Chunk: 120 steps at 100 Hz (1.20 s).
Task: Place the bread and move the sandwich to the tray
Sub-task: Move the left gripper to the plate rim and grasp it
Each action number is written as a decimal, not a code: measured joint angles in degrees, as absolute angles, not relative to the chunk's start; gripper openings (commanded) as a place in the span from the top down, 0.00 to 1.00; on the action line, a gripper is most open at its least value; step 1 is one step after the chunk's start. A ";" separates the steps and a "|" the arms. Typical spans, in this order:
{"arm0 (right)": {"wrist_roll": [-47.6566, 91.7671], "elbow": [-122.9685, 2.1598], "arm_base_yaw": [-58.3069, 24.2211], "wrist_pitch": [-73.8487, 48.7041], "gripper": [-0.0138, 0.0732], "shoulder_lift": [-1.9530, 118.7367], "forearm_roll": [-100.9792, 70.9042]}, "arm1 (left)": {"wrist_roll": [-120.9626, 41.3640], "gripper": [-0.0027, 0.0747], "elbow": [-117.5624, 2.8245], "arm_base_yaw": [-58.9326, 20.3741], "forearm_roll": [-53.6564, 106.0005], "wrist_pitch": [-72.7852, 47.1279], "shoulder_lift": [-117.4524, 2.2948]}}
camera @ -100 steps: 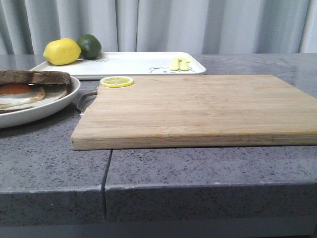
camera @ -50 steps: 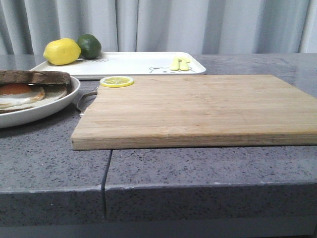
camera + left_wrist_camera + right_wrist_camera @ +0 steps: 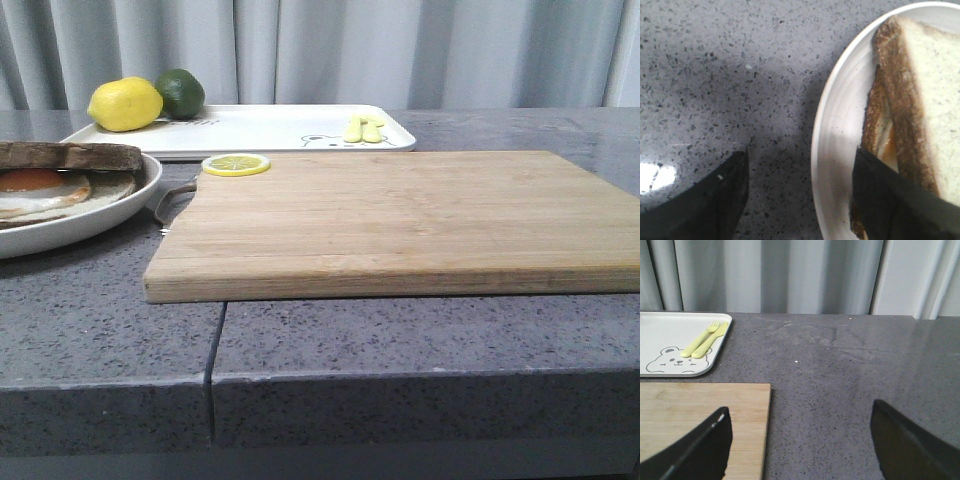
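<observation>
The sandwich [image 3: 50, 180] lies on a round white plate [image 3: 100, 215] at the table's left, its fried egg and orange yolk showing under a brown-crusted slice of bread [image 3: 75, 155]. In the left wrist view the bread [image 3: 935, 100] covers the egg on the plate [image 3: 835, 150]. My left gripper [image 3: 801, 154] is open and straddles the plate's rim, one finger over the counter and the other over the sandwich's crust. The white tray [image 3: 270, 125] with its bear drawing stands at the back. My right gripper [image 3: 800, 410] is open and holds nothing, high over the right end of the cutting board.
A bamboo cutting board [image 3: 400, 215] fills the middle, with a lemon slice [image 3: 236, 164] on its far left corner. A lemon [image 3: 125, 104], a lime [image 3: 180, 92] and yellow-green cutlery [image 3: 363, 129] lie on the tray. Curtains hang behind the table.
</observation>
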State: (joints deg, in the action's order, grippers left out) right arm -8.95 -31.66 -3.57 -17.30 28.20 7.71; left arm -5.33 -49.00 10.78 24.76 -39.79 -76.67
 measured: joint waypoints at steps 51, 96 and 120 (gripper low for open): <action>-9.03 -31.66 -3.57 -17.48 0.18 28.20 7.71 | -5.33 0.42 -49.00 10.78 25.11 -38.85 -76.67; -9.03 -31.66 -3.57 -17.48 0.18 28.20 7.71 | -5.37 0.42 -49.67 10.78 25.54 -37.75 -80.06; -9.03 -31.66 -3.57 -17.53 0.18 28.20 7.71 | -5.50 0.42 -49.76 10.78 25.70 -37.53 -80.15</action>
